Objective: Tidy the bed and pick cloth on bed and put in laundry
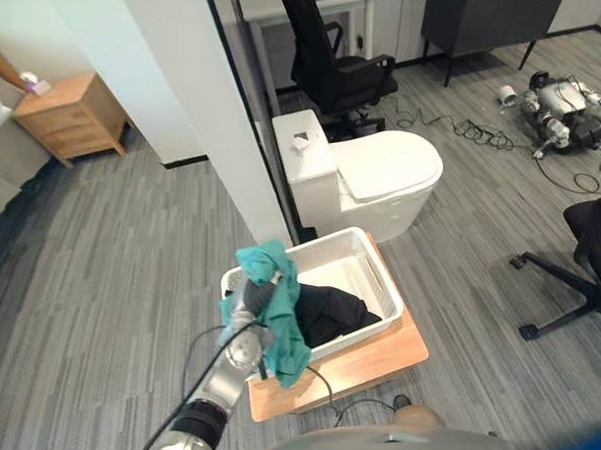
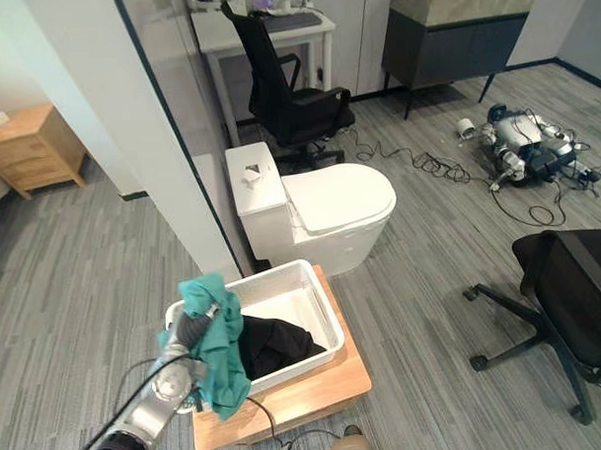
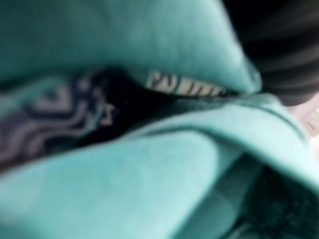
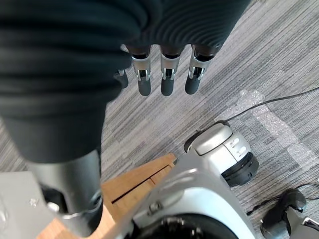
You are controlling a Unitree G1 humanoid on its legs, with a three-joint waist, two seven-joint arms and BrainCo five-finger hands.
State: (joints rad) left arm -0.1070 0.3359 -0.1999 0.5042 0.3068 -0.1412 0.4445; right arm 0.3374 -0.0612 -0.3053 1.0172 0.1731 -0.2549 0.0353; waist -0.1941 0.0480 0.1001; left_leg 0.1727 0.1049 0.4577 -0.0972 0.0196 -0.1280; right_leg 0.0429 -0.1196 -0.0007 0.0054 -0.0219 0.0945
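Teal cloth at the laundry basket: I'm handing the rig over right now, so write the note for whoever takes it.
Left hand: up at the near-left corner of the white laundry basket, carrying the teal cloth, which is draped over it. Its grip is hidden by the cloth.
Right hand: open and holding nothing, over the grey carpet.
Things: the basket sits on a wooden board. The cloth hangs partly outside the near rim.
Done: a black garment is already in the basket.
Left: drop the teal cloth fully inside. The state of the bed cannot be judged from here.
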